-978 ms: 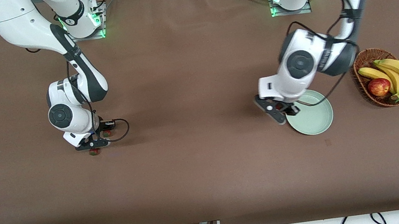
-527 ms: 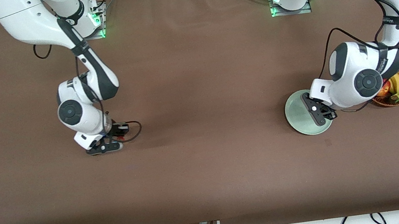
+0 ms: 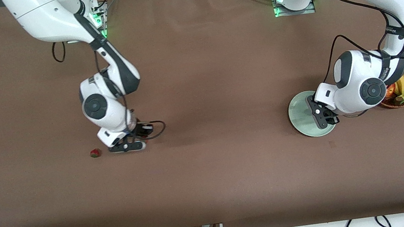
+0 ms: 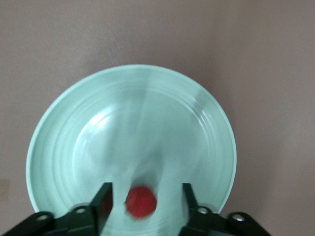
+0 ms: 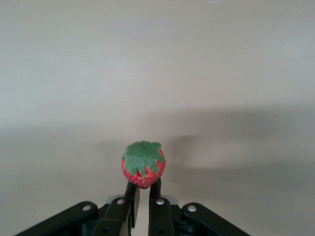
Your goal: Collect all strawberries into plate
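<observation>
A small red strawberry [image 5: 143,169] with a green leafy cap is pinched in the closed right gripper [image 5: 143,192]. The left gripper [image 4: 146,200], fingers apart, hangs over the mint-green plate [image 4: 74,147]; a blurred berry [image 4: 141,201] lies between them.

**Matt cloth, glazed plate, glossy plastic arms**

The table [image 3: 211,176] wears a brown matt cloth, faintly creased. The plate [image 4: 74,142] looks like smooth glazed ceramic, mint-green with a soft sheen. The basket [image 3: 387,104] is rough brown wicker. Both arms have glossy white plastic shells with black joints. The strawberry [image 5: 143,164] has a dimpled red skin and matt green leaves.
</observation>
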Robot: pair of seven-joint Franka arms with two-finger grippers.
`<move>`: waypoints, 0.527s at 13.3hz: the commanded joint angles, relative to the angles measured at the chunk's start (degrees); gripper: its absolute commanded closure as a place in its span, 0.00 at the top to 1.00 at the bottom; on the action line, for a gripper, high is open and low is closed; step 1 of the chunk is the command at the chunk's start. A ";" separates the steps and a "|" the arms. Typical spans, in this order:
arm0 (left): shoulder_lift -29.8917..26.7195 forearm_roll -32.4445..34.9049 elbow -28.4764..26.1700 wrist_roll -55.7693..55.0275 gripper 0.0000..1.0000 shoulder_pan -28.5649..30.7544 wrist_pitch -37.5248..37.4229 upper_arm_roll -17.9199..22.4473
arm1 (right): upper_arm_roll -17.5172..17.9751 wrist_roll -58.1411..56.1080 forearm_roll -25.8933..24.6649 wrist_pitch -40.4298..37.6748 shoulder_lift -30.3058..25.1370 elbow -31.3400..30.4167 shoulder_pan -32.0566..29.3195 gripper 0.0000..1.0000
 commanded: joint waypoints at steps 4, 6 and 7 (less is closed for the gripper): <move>-3.06 -10.86 1.70 1.27 1.00 0.35 -4.86 -1.07 | 0.20 21.26 0.52 1.08 15.46 23.65 14.74 0.11; -2.98 -12.46 5.47 -1.87 1.00 -0.26 -10.21 -1.07 | 0.20 24.95 0.61 6.68 19.33 28.15 18.79 0.11; -2.98 -12.46 7.32 -5.20 1.00 -0.79 -13.89 -1.15 | 0.20 26.45 0.61 9.93 21.18 29.64 20.37 0.11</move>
